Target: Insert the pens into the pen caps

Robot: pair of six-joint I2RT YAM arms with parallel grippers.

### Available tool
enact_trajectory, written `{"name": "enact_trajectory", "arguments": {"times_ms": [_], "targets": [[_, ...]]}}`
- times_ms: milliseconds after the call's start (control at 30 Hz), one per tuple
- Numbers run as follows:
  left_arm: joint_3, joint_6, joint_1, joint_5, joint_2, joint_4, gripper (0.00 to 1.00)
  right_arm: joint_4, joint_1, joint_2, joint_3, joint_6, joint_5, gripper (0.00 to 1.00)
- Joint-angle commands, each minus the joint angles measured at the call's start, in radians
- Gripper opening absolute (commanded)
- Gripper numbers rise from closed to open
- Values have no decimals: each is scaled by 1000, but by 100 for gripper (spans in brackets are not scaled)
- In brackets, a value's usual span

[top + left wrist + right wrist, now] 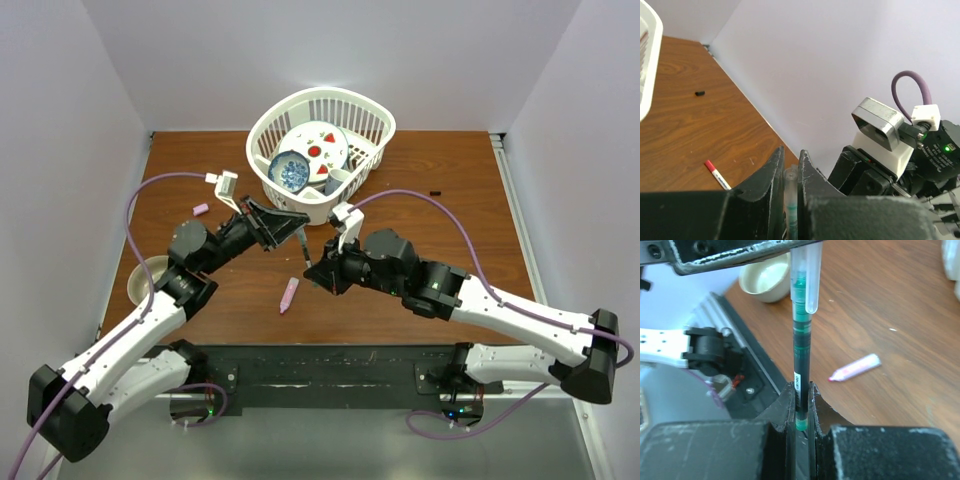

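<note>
Left pincer (298,224) and right pincer (318,272) point at each other (both clamped tight).

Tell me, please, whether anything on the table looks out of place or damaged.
Nothing spilled or damaged. The pink marker lies loose, apart from the pale pink cap, and a black cap sits alone to the right. The green pen sits straight in the clear cap.
</note>
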Motion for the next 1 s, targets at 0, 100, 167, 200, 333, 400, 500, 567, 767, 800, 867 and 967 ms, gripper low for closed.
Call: {"name": "enact_trajectory", "arguments": {"times_ms": [0,100,167,200,333,400,500,567,767,800,867,967], "targets": [[-94,-58,-33,36,-51,-129,0,112,-30,7,212,-88,247,0],[-186,-139,-41,29,-80,18,0,139,-37,43,271,-111,251,0],[-194,-138,-53,35,-51,11,0,129,-38,98,347,-128,248,0],[-202,-139,-58,34,-40,-3,0,120,-40,115,375,-149,247,0],[-275,-210,-84,7,-30,68,0,103,-44,195,530,-203,263,0],[-270,-221,-151,-33,1,57,0,97,-50,243,571,-228,280,0],[-217,-179,-220,-47,81,43,0,77,-64,291,653,-260,291,0],[-205,-168,-226,-66,78,25,0,69,-73,308,674,-271,285,0],[31,-15,-213,-300,6,-236,0,57,-73,209,507,-266,250,0],[60,-3,-210,-357,4,-253,0,66,-75,187,430,-268,244,0],[140,16,-194,-403,9,-280,14,83,-73,115,345,-253,231,0],[233,55,-153,-454,29,-285,45,86,-73,32,205,-242,208,0]]}}
